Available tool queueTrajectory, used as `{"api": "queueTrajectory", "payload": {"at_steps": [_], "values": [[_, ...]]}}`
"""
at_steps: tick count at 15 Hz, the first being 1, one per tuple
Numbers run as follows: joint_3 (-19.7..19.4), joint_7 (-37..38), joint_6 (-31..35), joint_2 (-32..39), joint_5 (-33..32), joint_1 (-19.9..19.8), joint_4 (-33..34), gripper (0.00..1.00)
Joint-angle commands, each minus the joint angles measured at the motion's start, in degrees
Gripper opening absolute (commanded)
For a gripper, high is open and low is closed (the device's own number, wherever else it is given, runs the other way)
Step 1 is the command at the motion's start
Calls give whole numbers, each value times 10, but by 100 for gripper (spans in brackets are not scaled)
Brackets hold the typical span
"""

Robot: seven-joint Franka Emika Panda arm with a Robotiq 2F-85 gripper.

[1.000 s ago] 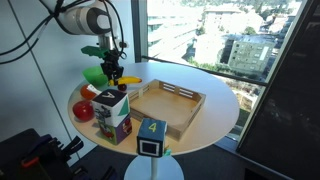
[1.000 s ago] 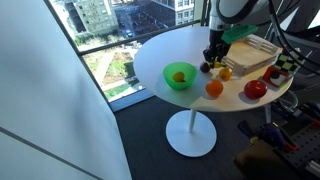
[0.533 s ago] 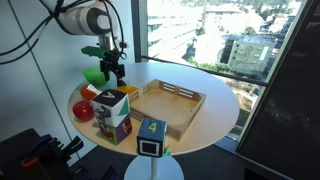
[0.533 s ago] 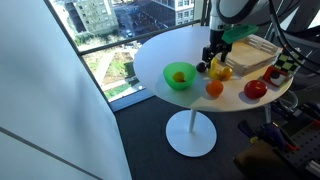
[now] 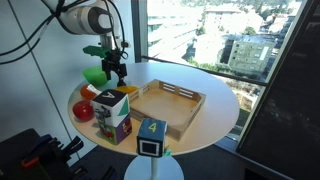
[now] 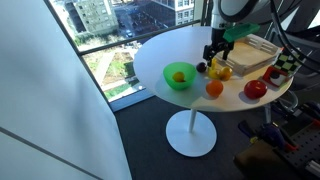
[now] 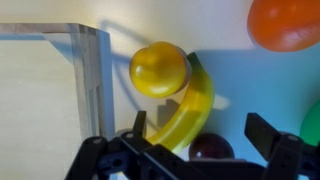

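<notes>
My gripper [image 7: 205,135] is open, its two black fingers standing wide apart with nothing held. Between and just below them lie the lower end of a yellow banana [image 7: 190,108] and a dark purple plum [image 7: 210,148]. A round yellow fruit [image 7: 158,68] rests in the banana's curve, beside the wall of the wooden tray [image 7: 90,70]. In both exterior views the gripper [image 5: 116,72] [image 6: 214,57] hangs just above this fruit cluster [image 6: 221,72] at the tray's edge.
An orange [image 7: 285,20] [image 6: 214,88] and a red apple [image 6: 256,89] [image 5: 83,110] lie nearby. A green bowl [image 6: 180,76] [image 5: 95,75] holds a small fruit. Picture cubes [image 5: 112,115] [image 5: 150,135] stand beside the empty wooden tray [image 5: 165,105] on the round white table [image 6: 160,55].
The jaws have gone from about half open to wide open over the fruit. The gripper has lifted slightly; the arm has otherwise stayed in place.
</notes>
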Motion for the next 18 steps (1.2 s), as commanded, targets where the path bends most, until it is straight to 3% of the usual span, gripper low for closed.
{"api": "queueTrajectory", "payload": {"at_steps": [1, 8, 14, 15, 18], "values": [[-3, 7, -11, -26, 3, -4, -6, 100], [-4, 12, -19, -47, 4, -5, -1, 100], [-4, 17, -69, -54, 3, -7, 13, 100], [-2, 11, -43, -42, -1, -5, 8, 100], [-2, 11, -45, -41, -1, -5, 7, 100]]}}
